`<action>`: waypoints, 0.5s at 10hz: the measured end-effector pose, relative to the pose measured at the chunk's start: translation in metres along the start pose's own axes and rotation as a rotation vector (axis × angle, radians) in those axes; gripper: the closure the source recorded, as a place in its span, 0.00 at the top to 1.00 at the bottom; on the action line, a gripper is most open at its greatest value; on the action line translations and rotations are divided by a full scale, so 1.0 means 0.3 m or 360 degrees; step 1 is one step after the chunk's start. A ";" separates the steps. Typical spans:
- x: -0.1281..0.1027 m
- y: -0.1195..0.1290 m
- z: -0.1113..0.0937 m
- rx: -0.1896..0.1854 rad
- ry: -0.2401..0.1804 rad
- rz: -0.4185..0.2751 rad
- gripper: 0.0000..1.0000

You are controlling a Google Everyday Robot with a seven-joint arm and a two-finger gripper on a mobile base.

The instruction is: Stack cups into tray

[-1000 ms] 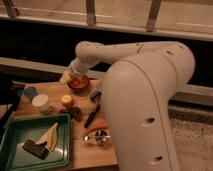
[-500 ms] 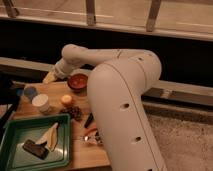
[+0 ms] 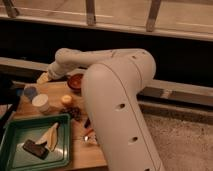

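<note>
Hovering claw (image 3: 44, 77) by edge of wooden table (image 3: 55, 91), dark wall (image 3: 150, 50) behind.

Gripper (image 3: 44, 77) blurred at board's (image 3: 54, 90) far-left corner; tray (image 3: 15, 142) left edge cut off; arm (image 3: 115, 100) hides board's rt side.

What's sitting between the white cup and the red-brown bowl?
The yellow-orange round object lies between them, as the camera view shows. The gripper is at the far left edge of the wooden board.

Arm (image 3: 100, 57) stretched out w/ elbow bent — gripper (image 3: 44, 77) low at tip.
</note>
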 end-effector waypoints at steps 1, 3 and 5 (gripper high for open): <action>-0.001 0.004 0.005 0.0000 -0.0003 -0.0006 0.70; -0.015 0.044 0.065 -0.0014 -0.0016 -0.0038 0.70; -0.053 0.103 0.158 -0.0038 -0.0028 -0.0073 0.70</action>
